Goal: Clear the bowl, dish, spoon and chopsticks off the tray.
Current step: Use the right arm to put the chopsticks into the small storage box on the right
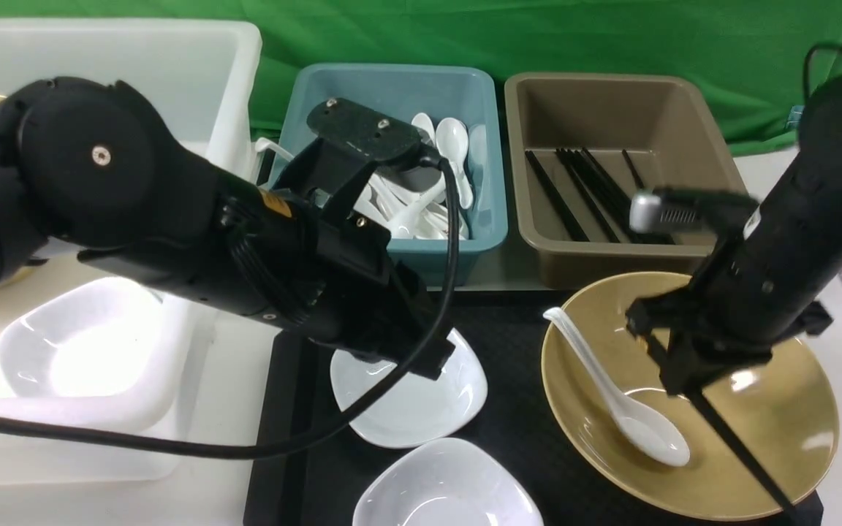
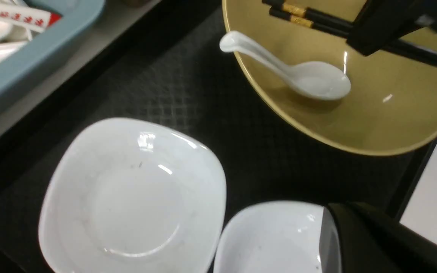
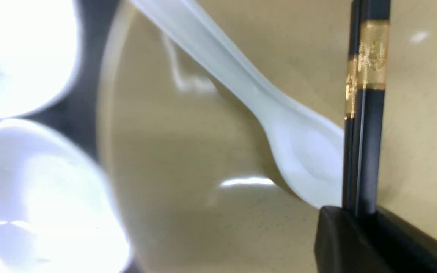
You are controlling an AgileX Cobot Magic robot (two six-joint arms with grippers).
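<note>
The black tray (image 1: 516, 343) holds the mustard-yellow bowl (image 1: 772, 431) on its right. The white spoon (image 1: 629, 409) lies in the bowl with its handle on the left rim. My right gripper (image 1: 677, 372) is shut on the black chopsticks (image 1: 746, 456) over the bowl; their gold bands show in the right wrist view (image 3: 368, 57), above the gripper (image 3: 359, 214). Two white dishes (image 1: 421, 405) (image 1: 450, 486) sit on the tray's left half. My left gripper (image 1: 421, 354) hovers over the farther dish, shut and empty; in the left wrist view (image 2: 349, 208) it overlaps the nearer dish (image 2: 275, 239).
A teal tub (image 1: 304, 139) of white spoons and a brown tub (image 1: 706, 139) of black chopsticks stand behind the tray. A white bin (image 1: 172, 343) at the left holds another white dish (image 1: 77, 351). A black cable (image 1: 136, 438) hangs from my left arm.
</note>
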